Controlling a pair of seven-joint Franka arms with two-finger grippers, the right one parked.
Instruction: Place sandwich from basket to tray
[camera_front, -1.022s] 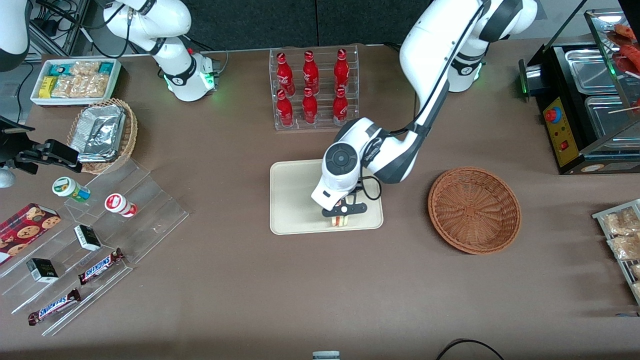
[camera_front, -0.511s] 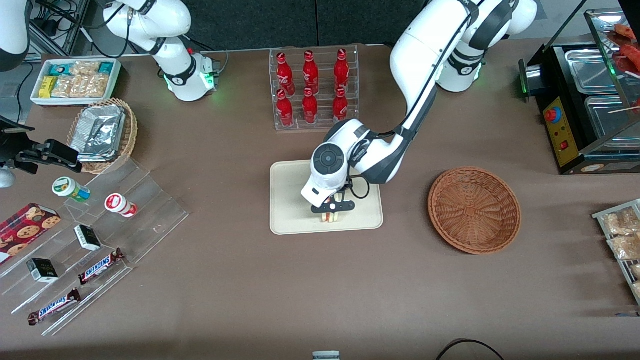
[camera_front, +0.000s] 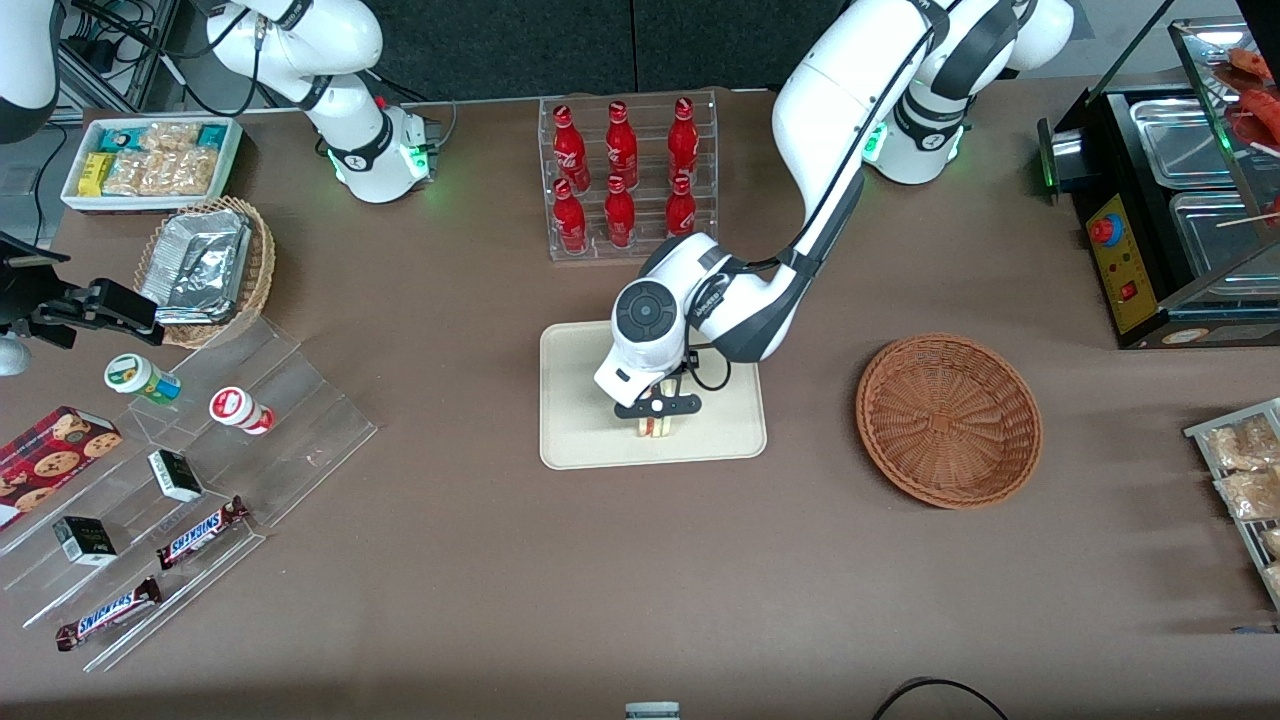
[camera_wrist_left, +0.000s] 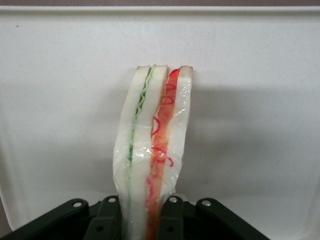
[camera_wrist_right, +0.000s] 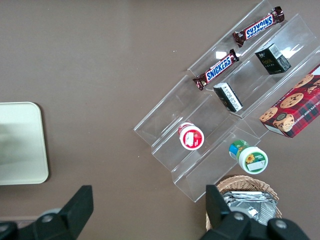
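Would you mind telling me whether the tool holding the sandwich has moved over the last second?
Yes. The tool, shut on the sandwich, has shifted over the tray, away from the brown basket and toward the parked arm's end.

The working left arm descends from its base at the upper right of the front view, elbow bent, its white forearm sloping down toward the frame's centre. The round wrist joint faces the camera, and below it the black gripper (camera_front: 656, 407) points straight down just under mid-frame. In the left wrist view, both dark fingers (camera_wrist_left: 172, 215) press against the sides of the plastic-wrapped sandwich (camera_wrist_left: 154, 150), clamped between them at its lower end.
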